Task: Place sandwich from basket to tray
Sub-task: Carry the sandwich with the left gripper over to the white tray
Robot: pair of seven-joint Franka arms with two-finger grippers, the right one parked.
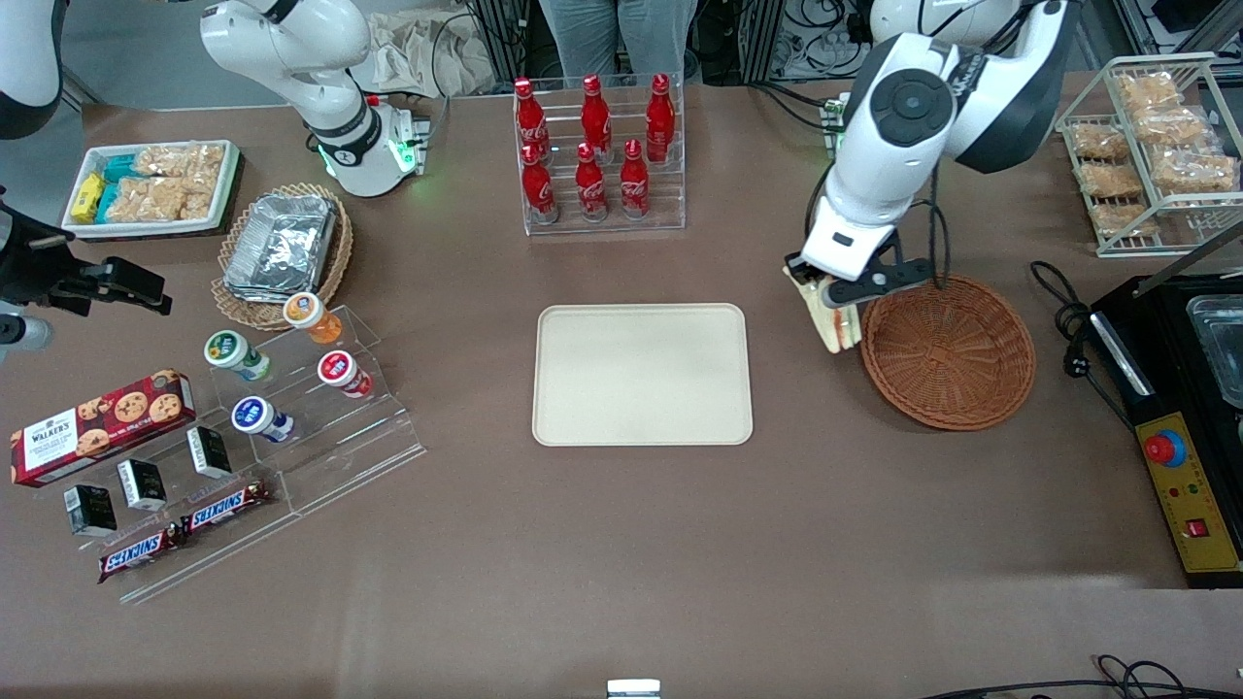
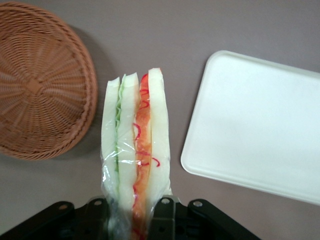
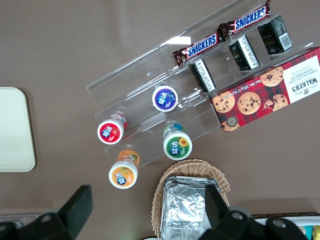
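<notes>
Transfer stage: the gripper (image 1: pixel 837 303) is clamped on the wrapped sandwich (image 1: pixel 837 325), held on edge so the bread slices hang downward and the filling stays pressed between the fingers (image 2: pixel 162 207). The sandwich hangs above bare table, just outside the rim of the basket (image 1: pixel 947 351), at about nine o'clock from the basket's centre. The tray (image 1: pixel 642 375) lies nearby, unoccupied, probably the next stop.
</notes>
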